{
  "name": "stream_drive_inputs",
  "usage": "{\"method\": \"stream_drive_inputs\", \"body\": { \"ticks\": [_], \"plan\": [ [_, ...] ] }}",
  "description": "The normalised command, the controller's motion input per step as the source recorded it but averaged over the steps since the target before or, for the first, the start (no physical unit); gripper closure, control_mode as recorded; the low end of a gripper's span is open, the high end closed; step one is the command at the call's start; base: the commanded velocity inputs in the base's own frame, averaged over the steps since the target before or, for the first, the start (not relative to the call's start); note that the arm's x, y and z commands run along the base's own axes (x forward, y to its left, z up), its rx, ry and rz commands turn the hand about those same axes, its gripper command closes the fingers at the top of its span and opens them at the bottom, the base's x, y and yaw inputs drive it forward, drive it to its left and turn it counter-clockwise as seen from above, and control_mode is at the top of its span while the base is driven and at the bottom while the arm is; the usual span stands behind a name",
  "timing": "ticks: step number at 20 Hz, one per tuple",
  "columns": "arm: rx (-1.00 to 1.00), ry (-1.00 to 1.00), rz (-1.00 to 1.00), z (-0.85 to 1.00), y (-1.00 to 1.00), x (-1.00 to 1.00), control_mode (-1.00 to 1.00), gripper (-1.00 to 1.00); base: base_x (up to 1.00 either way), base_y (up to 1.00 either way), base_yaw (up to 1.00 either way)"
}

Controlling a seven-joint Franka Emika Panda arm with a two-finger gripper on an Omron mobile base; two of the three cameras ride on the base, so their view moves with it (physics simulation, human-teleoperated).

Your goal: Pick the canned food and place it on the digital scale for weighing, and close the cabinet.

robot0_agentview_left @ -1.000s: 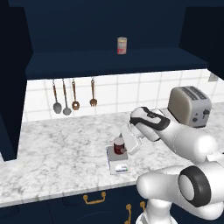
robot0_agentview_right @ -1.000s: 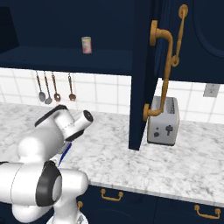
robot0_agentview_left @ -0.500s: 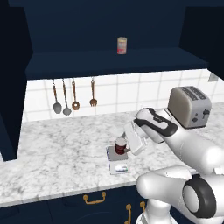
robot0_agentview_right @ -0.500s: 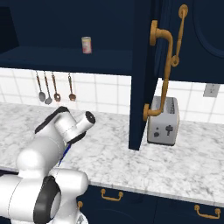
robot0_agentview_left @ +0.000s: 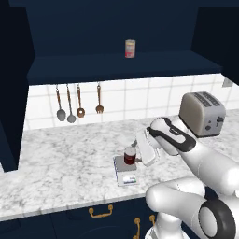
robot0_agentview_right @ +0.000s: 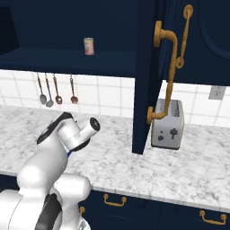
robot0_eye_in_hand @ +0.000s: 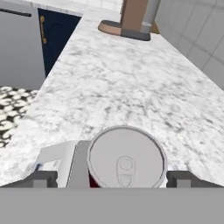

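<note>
- White-and-grey marbled stone forms the table (robot0_agentview_left: 70, 168) that carries everything, with navy drawers and small brass pulls below its front edge.
- Nearest on it, the small flat white digital scale with a grey square weighing plate (robot0_agentview_left: 125, 170) lies close to the front edge; in the hand view its white body (robot0_eye_in_hand: 57, 158) shows under and beside the can.
- On that plate stands the canned food, a short cylinder with a dark red label and silver rims (robot0_agentview_left: 130, 156), upright; from above its silver lid (robot0_eye_in_hand: 126, 156) has a pull tab.
- The two-finger hand (robot0_agentview_left: 141, 153) sits just beside and around the can, its dark fingertips (robot0_eye_in_hand: 43, 178) spread wide on either side of the lid with a clear gap only on the left in the hand view, so it grips nothing.
- Judgement: the weighing step looks done, the can released onto the scale; closing the cabinet is what remains.
- Farther back, a silver two-slot toaster (robot0_agentview_left: 203, 113) stands to the right, and metal utensils with wooden handles (robot0_agentview_left: 77, 102) hang on the white tiled wall.
- Farthest and highest, the large navy-blue wall cabinet (robot0_agentview_left: 116, 65) stands open, a taller pale cream-and-red can (robot0_agentview_left: 130, 48) on its shelf.
- Its arched-panel door with curved brass handles (robot0_agentview_right: 168, 81) juts forward in the right base view.
- Next, I judge, the hand must back away sideways to the right without tipping the can, then swing up to that door and push it shut.
</note>
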Motion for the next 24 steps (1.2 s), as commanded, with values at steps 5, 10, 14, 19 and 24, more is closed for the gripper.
{"method": "stream_drive_inputs", "body": {
  "ticks": [5,10,14,19,24],
  "plan": [
    [0.0,-0.01,0.0,0.05,-0.13,0.0,-1.0,-1.0,0.0,0.0,0.0],
    [0.01,0.0,-0.02,0.15,-0.19,0.05,-1.0,-1.0,0.0,0.0,0.0],
    [0.04,-0.01,-0.03,0.06,-0.27,-0.09,-1.0,-1.0,0.0,0.0,0.0],
    [0.22,-0.4,-0.17,0.17,-0.29,-0.7,-1.0,-1.0,0.0,0.0,0.0],
    [0.39,-0.52,-0.24,0.12,-0.1,-0.51,-1.0,-1.0,0.0,0.0,0.0]
  ]
}}
